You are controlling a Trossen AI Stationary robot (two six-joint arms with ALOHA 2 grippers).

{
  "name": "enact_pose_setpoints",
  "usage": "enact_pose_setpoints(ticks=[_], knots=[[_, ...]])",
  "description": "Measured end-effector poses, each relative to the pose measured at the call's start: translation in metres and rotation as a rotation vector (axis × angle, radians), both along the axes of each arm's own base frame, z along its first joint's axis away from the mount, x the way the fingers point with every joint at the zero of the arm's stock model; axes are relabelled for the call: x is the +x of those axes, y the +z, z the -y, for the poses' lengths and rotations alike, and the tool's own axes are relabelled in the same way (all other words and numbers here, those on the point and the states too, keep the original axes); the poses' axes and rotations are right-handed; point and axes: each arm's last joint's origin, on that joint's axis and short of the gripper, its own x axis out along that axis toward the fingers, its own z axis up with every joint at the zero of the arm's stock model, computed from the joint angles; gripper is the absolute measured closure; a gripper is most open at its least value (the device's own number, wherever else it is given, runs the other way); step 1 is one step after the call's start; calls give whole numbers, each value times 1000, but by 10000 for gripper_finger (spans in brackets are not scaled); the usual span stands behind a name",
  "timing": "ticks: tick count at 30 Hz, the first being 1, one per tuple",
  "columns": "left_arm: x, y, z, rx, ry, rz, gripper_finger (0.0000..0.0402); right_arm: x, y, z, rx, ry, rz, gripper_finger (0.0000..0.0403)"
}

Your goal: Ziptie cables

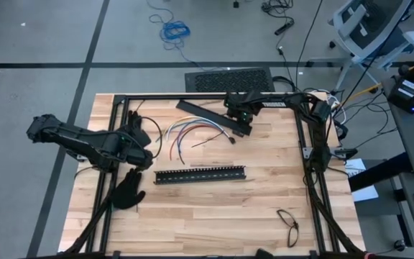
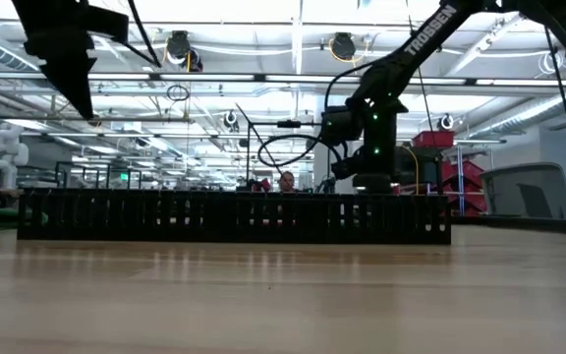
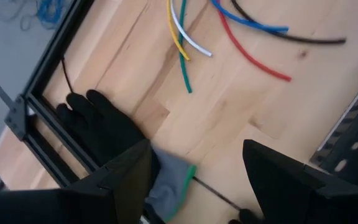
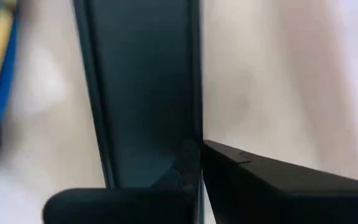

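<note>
Cables (image 1: 187,134) lie fanned out on the wooden table (image 1: 214,208), near its far left part, red, blue, white, yellow and green strands spreading between a black glove (image 1: 136,129) and a dark slotted bar (image 1: 210,115). We see our left gripper (image 3: 194,165) hovering over that glove, close to the table's left frame, its fingers (image 3: 129,171) spread apart with nothing between them; the wire ends show just ahead of it. Our right gripper (image 1: 241,124) sits at the far middle of the table, fingers closed right against a dark smooth bar, though we cannot tell whether it truly grips it. The slotted bar (image 1: 200,175) lies nearer the centre, and another glove (image 1: 129,190) rests beside it.
</note>
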Motion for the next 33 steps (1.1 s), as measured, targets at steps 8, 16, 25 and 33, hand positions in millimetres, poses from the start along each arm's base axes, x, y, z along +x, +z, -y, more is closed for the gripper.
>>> enact_pose_setpoints(ticks=[8,16,25,33], knots=[[12,23,2,0,-2,163,151,-5,41,-32,45,78,33,402],[20,48,-5,346,-128,204,151,-20,102,-55,-27,108,131,403],[46,49,-51,450,-66,272,151,-46,151,-76,-74,61,216,402],[85,16,-123,263,-301,333,151,-39,152,-95,-73,108,226,402]])
